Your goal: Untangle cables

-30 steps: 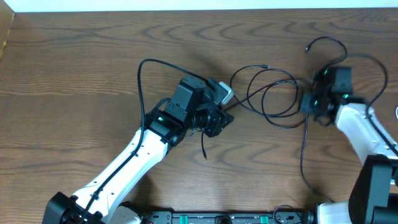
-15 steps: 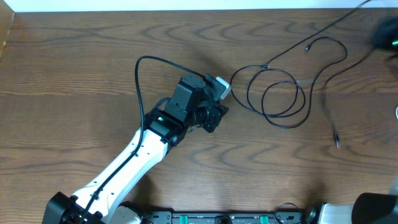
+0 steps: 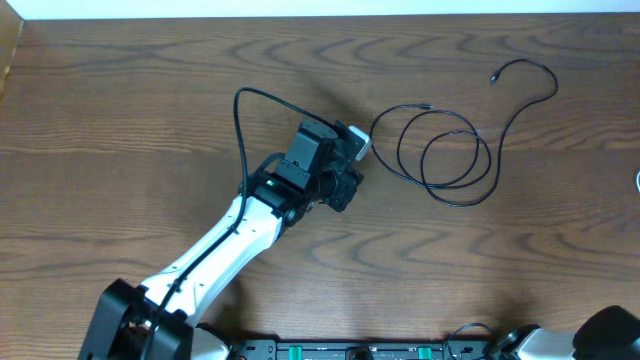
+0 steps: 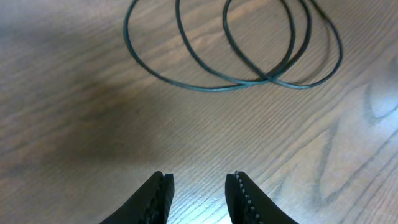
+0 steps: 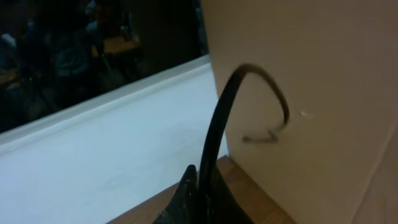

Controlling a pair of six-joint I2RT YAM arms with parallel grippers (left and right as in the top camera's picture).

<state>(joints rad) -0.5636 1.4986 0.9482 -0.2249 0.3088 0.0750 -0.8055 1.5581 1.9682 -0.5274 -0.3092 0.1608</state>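
- The left gripper (image 4: 199,196) sits near the middle of the table (image 3: 150,100), at the end of an arm that reaches in from the near left corner. Its fingers (image 4: 244,198) stand partly apart with only bare wood between them, so it holds nothing.
- The right gripper (image 5: 202,186) does not show in the overhead view. Its own camera looks out past the table into the room, so it seems to be lifted well clear. Its fingers are pressed together on a dark cord (image 5: 214,143), which rises from the tips and hooks over at the top.
- The black cable (image 4: 268,78) lies flat on the wood just beyond the left gripper, straight ahead of the fingertips and apart from them. On the table it is right of centre, toward the far right corner.
- It forms loose overlapping loops, wider across the gripper's line of reach than along it. One short end lies at the far side of the loops.
- From the loops a long tail curves off to a small plug (image 3: 495,77) close to the far right corner.
- Judged from this, the left arm is much the nearer. A short reach forward would bring the nearest loop, lying crosswise, between the fingers.
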